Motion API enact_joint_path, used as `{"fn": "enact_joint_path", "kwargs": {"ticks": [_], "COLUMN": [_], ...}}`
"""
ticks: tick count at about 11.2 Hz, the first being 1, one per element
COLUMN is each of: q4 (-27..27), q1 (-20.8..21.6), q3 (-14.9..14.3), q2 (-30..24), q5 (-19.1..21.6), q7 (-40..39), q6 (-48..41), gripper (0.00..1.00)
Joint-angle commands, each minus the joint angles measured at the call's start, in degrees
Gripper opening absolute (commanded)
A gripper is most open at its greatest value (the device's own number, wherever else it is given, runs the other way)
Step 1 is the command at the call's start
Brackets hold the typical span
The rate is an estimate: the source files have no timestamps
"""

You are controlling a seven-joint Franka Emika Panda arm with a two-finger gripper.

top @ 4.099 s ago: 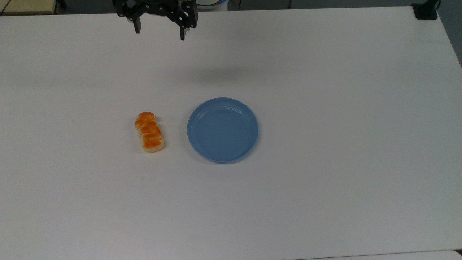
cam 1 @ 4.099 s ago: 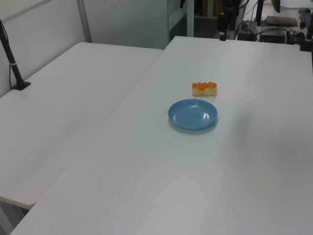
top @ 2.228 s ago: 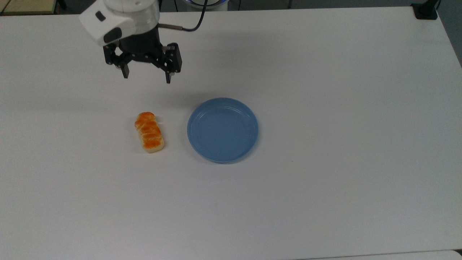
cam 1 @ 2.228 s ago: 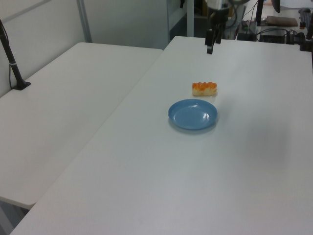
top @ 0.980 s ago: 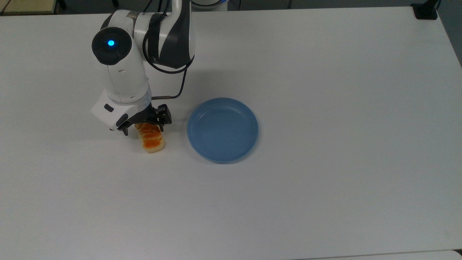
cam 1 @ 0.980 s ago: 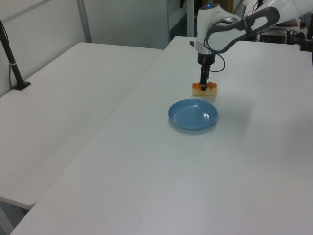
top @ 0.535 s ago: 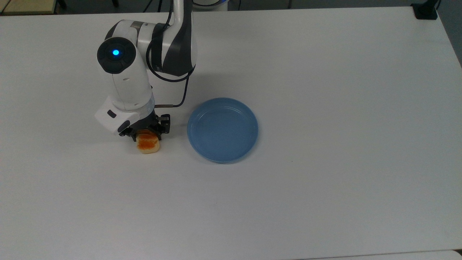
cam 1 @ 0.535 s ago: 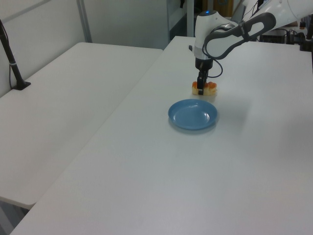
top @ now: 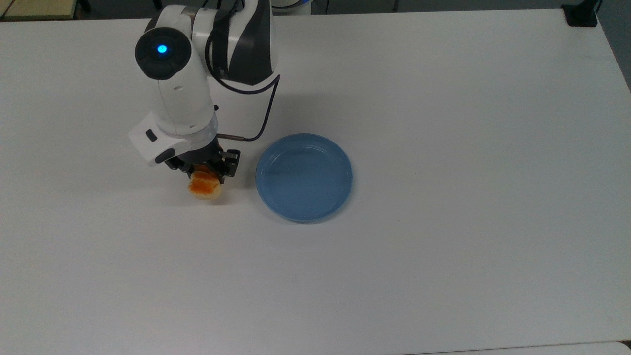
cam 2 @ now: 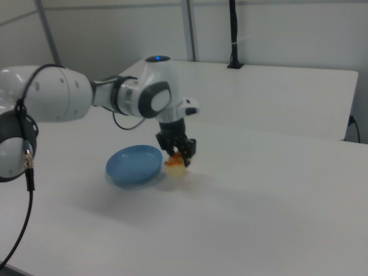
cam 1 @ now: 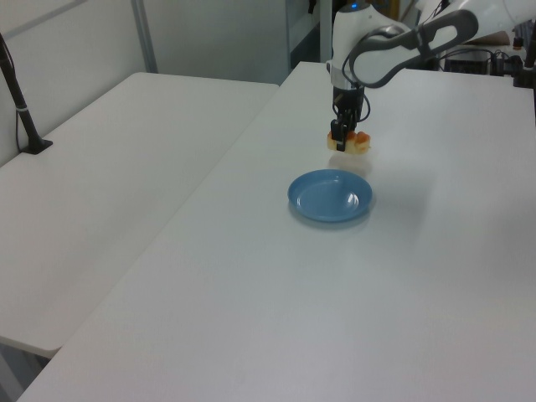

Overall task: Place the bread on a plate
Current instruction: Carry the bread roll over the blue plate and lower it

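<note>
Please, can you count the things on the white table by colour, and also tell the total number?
Orange-brown: 1, the bread, held in the gripper.
Light blue: 1, the plate, with nothing on it.
Total: 2 things.

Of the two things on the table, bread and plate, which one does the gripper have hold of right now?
The bread: the gripper is shut on the orange-topped loaf. The blue plate sits apart, to the top view's right of it, with nothing on it.
</note>
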Motion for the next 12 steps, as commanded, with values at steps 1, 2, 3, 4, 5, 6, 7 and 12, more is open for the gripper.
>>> {"fn": "enact_joint_path", "kwargs": {"ticks": [1, 2, 3, 4, 5, 6, 7, 12], "q4": [-2.4, -2.4, -2.4, -2.4, -2.4, -2.6, -2.7, -2.7], "q1": [6.3, 8.2, 10.1, 11.1, 11.8, 12.8, 13.2, 14.8], "q3": [0.3, 0.7, 0.7, 0.7, 0.7, 0.7, 0.7, 0.7], "q2": [-4.5, -4.2, -3.7, -2.8, -2.2, -1.9, -1.1, 0.2], "q5": [0.4, 0.4, 0.4, 0.5, 0.8, 1.0, 1.0, 1.0], "q7": [6.8, 9.2, 11.1, 12.7, 13.3, 13.6, 13.5, 13.5], "q6": [-4.2, -4.1, -3.8, -3.4, -3.0, -2.4, -2.0, 2.0], "gripper": [0.58, 0.58, 0.58, 0.59, 0.6, 0.6, 0.6, 0.67]}}
